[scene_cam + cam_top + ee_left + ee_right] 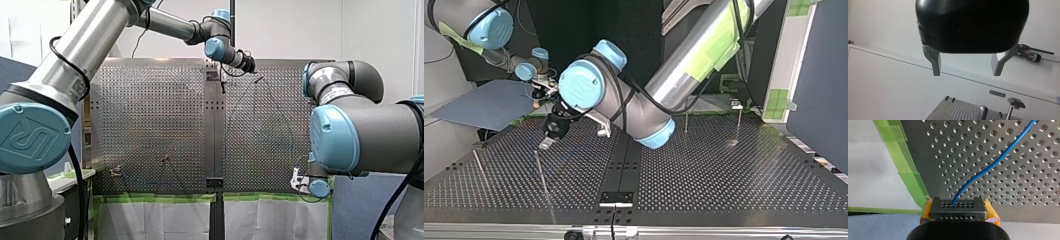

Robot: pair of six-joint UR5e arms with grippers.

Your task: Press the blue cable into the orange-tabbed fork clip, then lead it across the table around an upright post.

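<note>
While parked low beside the green tape [908, 177] at the edge of the perforated table [1023, 195], pinches the blue cable [1001, 156] firmly between the yellow pads [991, 210] of my right gripper [957, 205]. Leaves that pinch and climbs away over the holes in one soft bend, close above the plate. Shows in the front view only as a thin dark line arcing up the table's right half; hard to trace there, and may reach the far edge. Holds my left gripper [967, 74] raised over the table, metal fingers [935, 65] spread wide and carrying no load. Faces, ahead of those fingers, a table corner with an upright post [983, 112] and a T-headed clip [1016, 103] just beside it, well apart from the pinched cable end. Cannot tell from any view whether that clip bears orange tabs.
</note>
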